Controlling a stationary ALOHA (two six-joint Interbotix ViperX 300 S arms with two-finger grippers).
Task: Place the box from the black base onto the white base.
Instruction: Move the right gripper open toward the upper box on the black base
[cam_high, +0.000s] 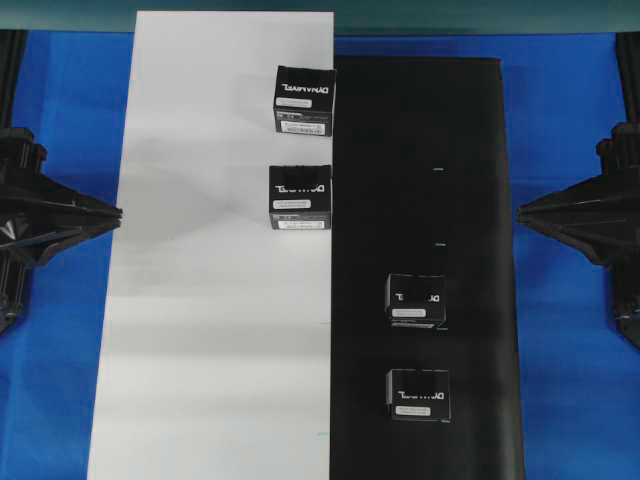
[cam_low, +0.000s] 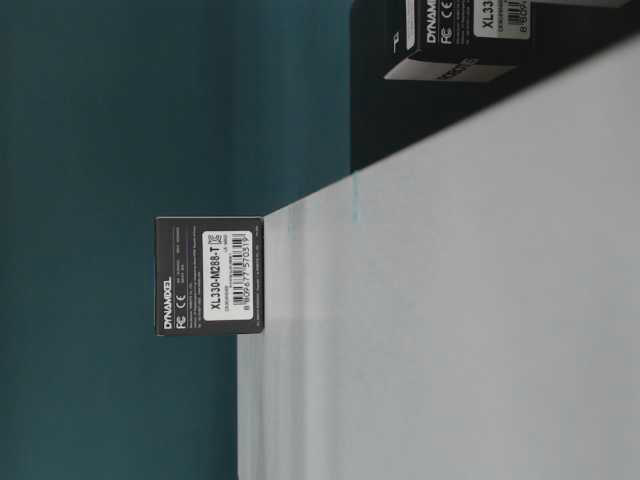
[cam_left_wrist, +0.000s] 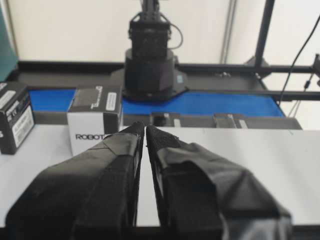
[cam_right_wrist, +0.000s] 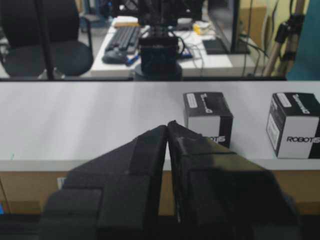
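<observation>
- Resting on the black base (cam_high: 420, 150), two boxes remain; the nearer box (cam_high: 416, 300) sits well apart from the white base (cam_high: 220, 330).
- Left gripper (cam_left_wrist: 145, 131) and right gripper (cam_right_wrist: 167, 128): fingers pressed together, empty.
- Judged light, rigid card (smooth faces); pinch opposite side walls.

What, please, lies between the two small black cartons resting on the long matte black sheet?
Overhead, only bare black sheet separates the upper carton from the lower carton.
</observation>
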